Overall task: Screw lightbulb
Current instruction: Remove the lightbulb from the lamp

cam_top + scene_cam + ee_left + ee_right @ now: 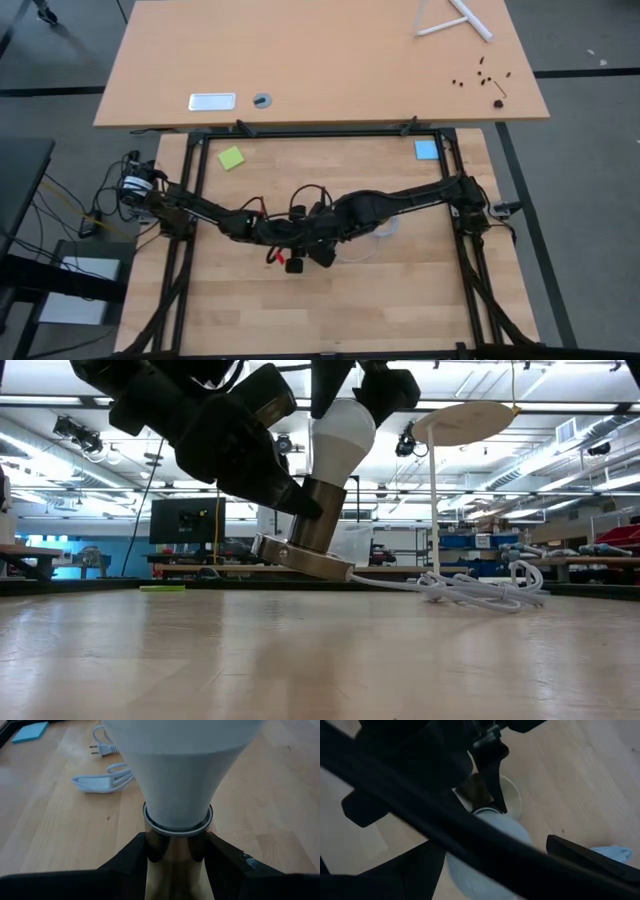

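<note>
White frosted lightbulb [342, 428] sits upper centre of the low view, its base already in the socket [310, 530]; left gripper [175, 851] clamps that socket; right gripper [352, 382] stands spread around the bulb's top; remaining turns cannot be judged.

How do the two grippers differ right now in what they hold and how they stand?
The left gripper is shut on the socket, clamping its metal collar from both sides; the right gripper stands open around the lightbulb, its fingers spread either side of the white glass. The left gripper sits lower, near the socket's tilted base; the right one is above, at the bulb's top. Both meet at the middle of the table.
</note>
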Controlling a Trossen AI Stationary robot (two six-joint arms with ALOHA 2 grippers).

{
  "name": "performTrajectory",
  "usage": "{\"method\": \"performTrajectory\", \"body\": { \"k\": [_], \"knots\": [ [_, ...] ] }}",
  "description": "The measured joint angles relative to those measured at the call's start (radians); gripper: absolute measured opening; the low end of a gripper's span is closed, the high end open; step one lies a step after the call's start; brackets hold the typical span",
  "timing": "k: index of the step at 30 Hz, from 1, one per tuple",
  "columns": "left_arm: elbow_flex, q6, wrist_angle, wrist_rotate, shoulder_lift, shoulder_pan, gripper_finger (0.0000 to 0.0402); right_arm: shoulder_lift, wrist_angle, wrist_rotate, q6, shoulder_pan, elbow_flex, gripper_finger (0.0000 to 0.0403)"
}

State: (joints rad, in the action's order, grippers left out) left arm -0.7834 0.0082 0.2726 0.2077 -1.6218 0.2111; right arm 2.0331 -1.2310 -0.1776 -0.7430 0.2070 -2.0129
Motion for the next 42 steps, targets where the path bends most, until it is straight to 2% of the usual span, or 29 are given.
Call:
{"method": "performTrajectory", "body": {
  "k": [12, 21, 25, 32, 39, 42],
  "knots": [
    [0.0, -0.01, -0.012, 0.0, 0.0, 0.0, 0.015, 0.043, 0.0, -0.003, -0.033, -0.001, -0.001, 0.0341],
    [0.0, -0.009, -0.014, 0.002, 0.0, 0.0, 0.015, 0.043, -0.004, -0.004, 0.059, -0.001, 0.0, 0.0277],
    [0.0, -0.008, -0.015, 0.002, 0.0, 0.0, 0.015, 0.043, -0.003, -0.004, 0.155, 0.0, 0.0, 0.0269],
    [-0.001, -0.007, -0.015, -0.005, 0.0, 0.0, 0.015, 0.043, -0.007, -0.003, 0.42, 0.01, 0.0, 0.028],
    [-0.002, -0.01, -0.013, 0.002, 0.0, 0.0, 0.015, 0.043, -0.018, -0.008, 0.782, 0.015, -0.001, 0.0281],
    [-0.002, -0.008, -0.012, 0.002, 0.0, 0.0, 0.015, 0.043, -0.023, -0.028, 0.873, 0.021, -0.005, 0.0285]
  ]
}}
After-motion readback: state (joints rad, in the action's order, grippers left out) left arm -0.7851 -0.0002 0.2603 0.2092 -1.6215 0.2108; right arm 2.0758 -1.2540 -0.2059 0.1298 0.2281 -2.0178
